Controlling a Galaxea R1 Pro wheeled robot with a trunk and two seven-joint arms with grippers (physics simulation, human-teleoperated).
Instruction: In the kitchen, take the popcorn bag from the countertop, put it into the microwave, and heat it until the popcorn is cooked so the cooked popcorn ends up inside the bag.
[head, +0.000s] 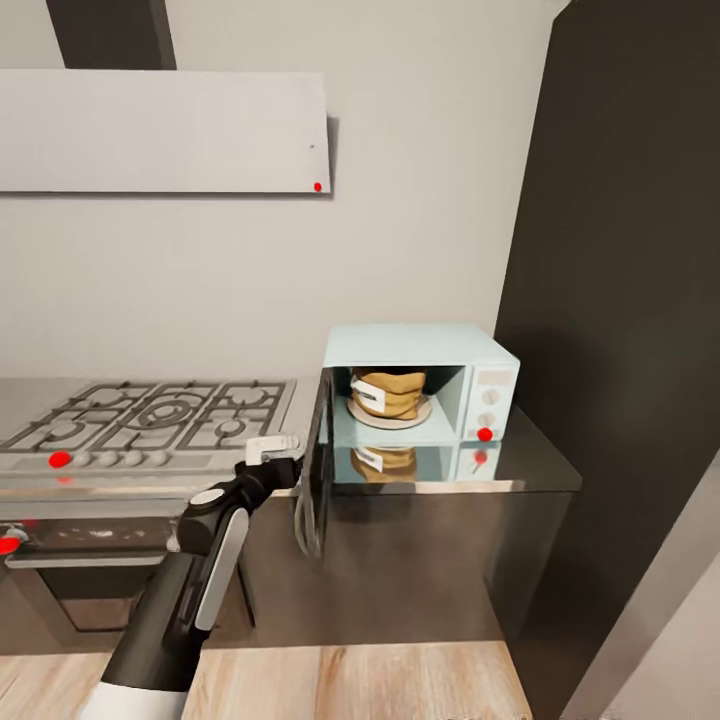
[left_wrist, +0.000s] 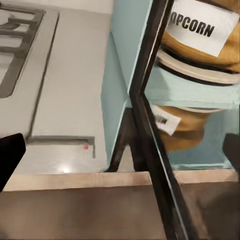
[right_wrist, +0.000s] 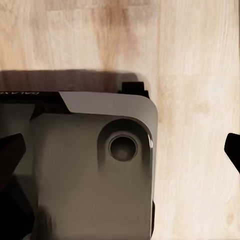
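your left gripper (head: 283, 452), fingers apart, sat by the open microwave (head: 420, 385) door (head: 314, 480), likely to shut it; the popcorn bag (head: 388, 393) was inside. right fingers apart, idle.

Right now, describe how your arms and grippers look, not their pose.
The left arm is glossy black with a light grey panel along the forearm and a white shell near its base. The left gripper is pale grey-white. Its fingertips look black, as do the right gripper's fingertips.
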